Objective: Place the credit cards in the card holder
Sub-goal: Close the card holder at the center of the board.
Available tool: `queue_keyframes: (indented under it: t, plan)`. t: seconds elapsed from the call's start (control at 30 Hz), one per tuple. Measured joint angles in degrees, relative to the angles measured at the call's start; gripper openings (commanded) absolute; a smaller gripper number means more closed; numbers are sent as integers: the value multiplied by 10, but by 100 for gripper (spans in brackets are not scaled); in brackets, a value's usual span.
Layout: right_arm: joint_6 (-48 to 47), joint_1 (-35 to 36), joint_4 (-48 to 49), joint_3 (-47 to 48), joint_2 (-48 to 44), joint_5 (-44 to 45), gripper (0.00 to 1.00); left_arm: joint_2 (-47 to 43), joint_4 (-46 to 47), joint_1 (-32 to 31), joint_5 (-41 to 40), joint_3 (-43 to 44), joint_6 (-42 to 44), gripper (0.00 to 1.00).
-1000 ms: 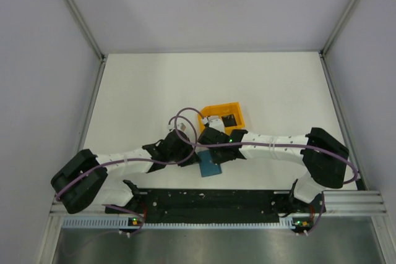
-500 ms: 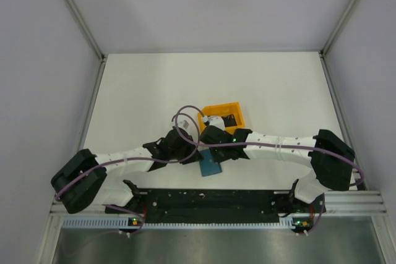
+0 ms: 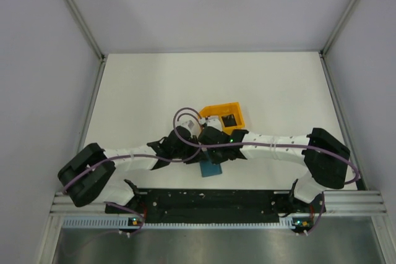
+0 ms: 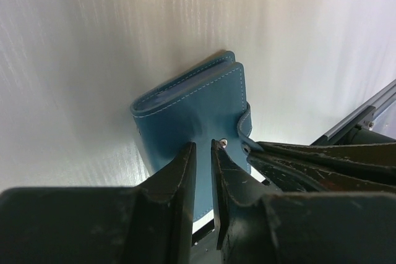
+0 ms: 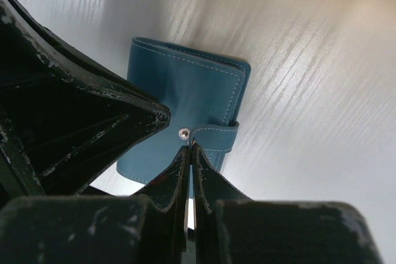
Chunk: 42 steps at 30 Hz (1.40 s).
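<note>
My left gripper (image 4: 203,153) sits low over the folded teal card holder (image 4: 185,109), which lies on the white table (image 4: 62,60). A thin slit shows between the jaws, and I cannot tell if they pinch anything. My right gripper (image 5: 189,149) is clenched, tips at the strap (image 5: 219,139) beside the snap (image 5: 184,133); whether the strap is caught is hidden. From above, my arms cover most of the holder. Farther back, the orange tray (image 3: 216,110) holds 1 dark card (image 3: 230,120).

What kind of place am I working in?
Probably a lab robot test cell: a white table boxed in by plain pale panels, two arms bolted to a metal rail, and props: an orange tray and a card holder.
</note>
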Motion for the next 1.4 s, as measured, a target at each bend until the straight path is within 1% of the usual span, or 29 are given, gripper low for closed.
queue_keyframes:
  t: [0.17, 0.5, 1.03, 1.27, 1.4]
  plan:
    - [0, -3, 28, -20, 2, -16, 0, 10, 12, 0, 8, 0, -6, 20]
    - [3, -37, 90, -68, -19, -78, 0, 17, 15, 0, 10, 3, -13, 20]
    - [7, -80, 115, -87, -31, -143, 0, 19, 14, 0, 11, 5, -13, 19]
    - [5, -107, 145, -108, -35, -190, 0, 20, 14, 0, 11, 5, -14, 19]
    - [1, -135, 160, -128, -56, -228, 0, 20, 13, 0, 10, 5, -15, 19]
